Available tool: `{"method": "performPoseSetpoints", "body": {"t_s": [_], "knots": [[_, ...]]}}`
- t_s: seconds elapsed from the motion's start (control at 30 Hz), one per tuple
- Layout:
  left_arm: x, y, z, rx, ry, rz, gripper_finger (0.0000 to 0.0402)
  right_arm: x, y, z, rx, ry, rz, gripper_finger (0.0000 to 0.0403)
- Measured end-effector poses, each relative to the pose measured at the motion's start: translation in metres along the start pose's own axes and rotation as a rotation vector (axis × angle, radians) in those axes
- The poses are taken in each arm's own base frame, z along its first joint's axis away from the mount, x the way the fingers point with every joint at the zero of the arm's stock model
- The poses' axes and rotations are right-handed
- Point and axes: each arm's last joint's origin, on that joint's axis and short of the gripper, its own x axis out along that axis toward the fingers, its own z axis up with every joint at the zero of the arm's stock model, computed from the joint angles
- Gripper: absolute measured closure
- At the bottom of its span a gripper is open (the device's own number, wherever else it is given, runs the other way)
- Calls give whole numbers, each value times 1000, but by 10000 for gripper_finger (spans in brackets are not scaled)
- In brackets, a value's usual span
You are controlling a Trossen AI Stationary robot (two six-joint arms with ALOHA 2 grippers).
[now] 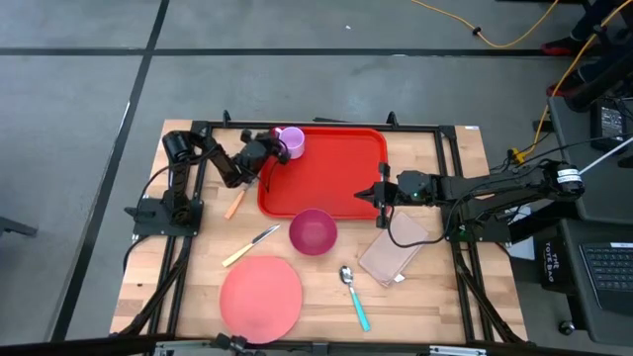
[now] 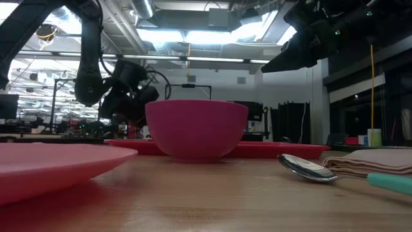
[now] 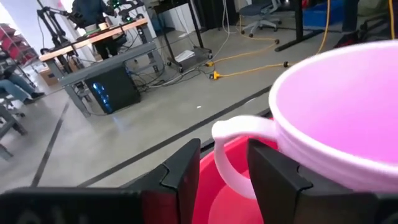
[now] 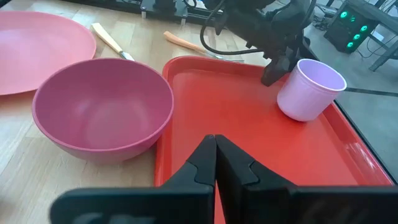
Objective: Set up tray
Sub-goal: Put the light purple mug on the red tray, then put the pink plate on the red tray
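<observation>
Left gripper (image 1: 269, 148) is sitting unclenched around the cup (image 1: 291, 141) handle at upper left, right gripper (image 1: 380, 194) clenched empty over the tray (image 1: 331, 183), which looks stiff, light, slick—best grabbed by its rim.

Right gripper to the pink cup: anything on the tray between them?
Nothing. In the right wrist view, only bare tray floor runs from the shut right gripper to the pink cup at the left gripper.

Bright red tray (image 1: 326, 178), lilac cup (image 1: 292, 141), magenta bowl (image 1: 313, 231), salmon-pink plate (image 1: 260, 296) (all plain, unpatterned).
</observation>
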Motion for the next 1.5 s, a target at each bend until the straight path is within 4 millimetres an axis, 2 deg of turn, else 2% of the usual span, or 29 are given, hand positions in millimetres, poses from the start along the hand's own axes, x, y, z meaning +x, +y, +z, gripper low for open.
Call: {"method": "performPoseSetpoints", "body": {"t_s": [0.43,0.63,0.87,1.23,1.5], "knots": [[-7,-6,0,37,24,27,274,0,0,0,0,0,0,396],[-12,-5,14,76,20,20,274,0,0,0,0,3,1,396],[-33,-4,35,143,83,-37,274,0,0,-1,-1,7,1,396],[-68,-2,66,178,80,-354,274,0,0,-1,21,7,2,395],[-76,-9,69,173,47,-695,274,0,0,-1,21,8,3,395]]}}
